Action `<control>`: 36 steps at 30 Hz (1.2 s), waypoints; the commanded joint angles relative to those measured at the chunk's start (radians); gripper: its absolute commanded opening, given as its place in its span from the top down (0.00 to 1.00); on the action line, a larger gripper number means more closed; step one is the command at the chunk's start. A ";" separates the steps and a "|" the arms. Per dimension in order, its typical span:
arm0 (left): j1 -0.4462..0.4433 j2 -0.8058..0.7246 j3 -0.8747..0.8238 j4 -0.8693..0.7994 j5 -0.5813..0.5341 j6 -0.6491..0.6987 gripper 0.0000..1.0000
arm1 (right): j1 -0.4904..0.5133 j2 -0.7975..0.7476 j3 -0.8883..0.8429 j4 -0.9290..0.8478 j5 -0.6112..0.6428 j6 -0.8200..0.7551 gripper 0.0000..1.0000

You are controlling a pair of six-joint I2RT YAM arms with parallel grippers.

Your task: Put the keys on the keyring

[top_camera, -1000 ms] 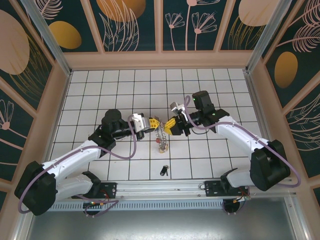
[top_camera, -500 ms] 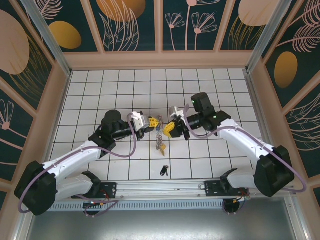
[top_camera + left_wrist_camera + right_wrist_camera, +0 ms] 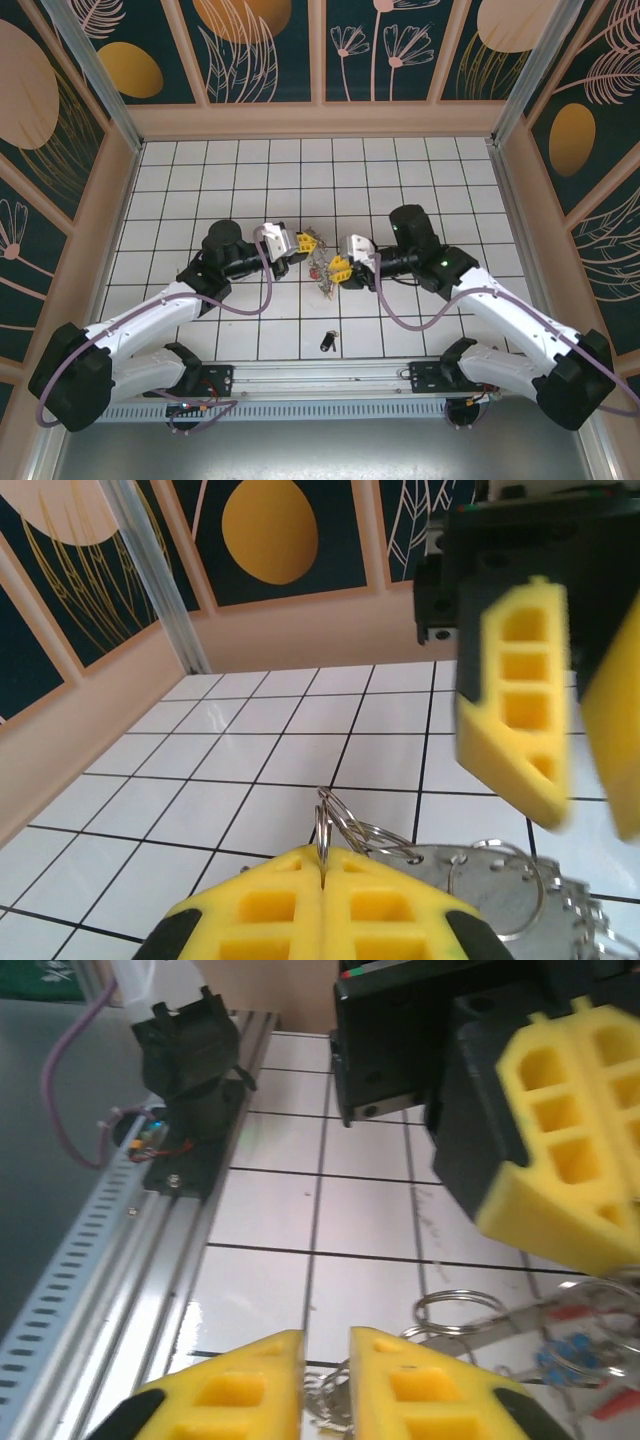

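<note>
Tabletop: white tiled, dark grout. No brand, label or writing legible in any view.

L arm and R arm, white w/ black joints, both reach in to mid-tabletop. L gripper and R gripper, yellow honeycomb pads, sit tip to tip and just beside each other, w/ the key bundle between them.

L fingers: together, clamped on a thin steel wire split ring. It stands upright out of the seam.

R fingers: narrow gap showing, wire loops lying in or just past the gap. Can't tell if they pinch anything.

Keyring, flat grey metal w/ small wire loops hooked on it: just beyond the L fingertips, held up well above the tiles, under the R gripper. Linked to the pinched split ring as far as I can see, but the joint is blurred.

Keys, small metal w/ blue and red plastic heads: bunched on the wire loops to the right of the R fingertips, beneath the L gripper. Count not readable.

Black-headed key: loose on the tabletop, well apart from the bundle, toward the arm bases and about midway between them.

Key relation for the next move:
- The loose key lies on the near side of both grippers.
- Its long axis runs roughly near-far, slightly canted.
- R gripper is the nearer one, and L is occupied holding the ring.

Judgement: R should go for it while L keeps the ring presented.
</note>
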 commanded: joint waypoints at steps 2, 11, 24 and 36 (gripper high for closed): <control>0.002 -0.035 0.015 0.063 0.018 0.026 1.00 | -0.045 -0.067 -0.050 0.149 0.011 0.064 0.72; 0.001 -0.029 0.050 0.008 0.009 0.011 1.00 | 0.087 -0.145 -0.043 0.074 0.374 -0.220 0.68; 0.002 0.007 0.154 -0.175 -0.197 -0.225 1.00 | 0.421 -0.178 -0.094 0.227 0.942 -0.341 0.51; 0.002 0.126 0.346 -0.444 -0.224 -0.415 1.00 | 0.458 -0.058 -0.013 0.275 1.217 -0.292 0.51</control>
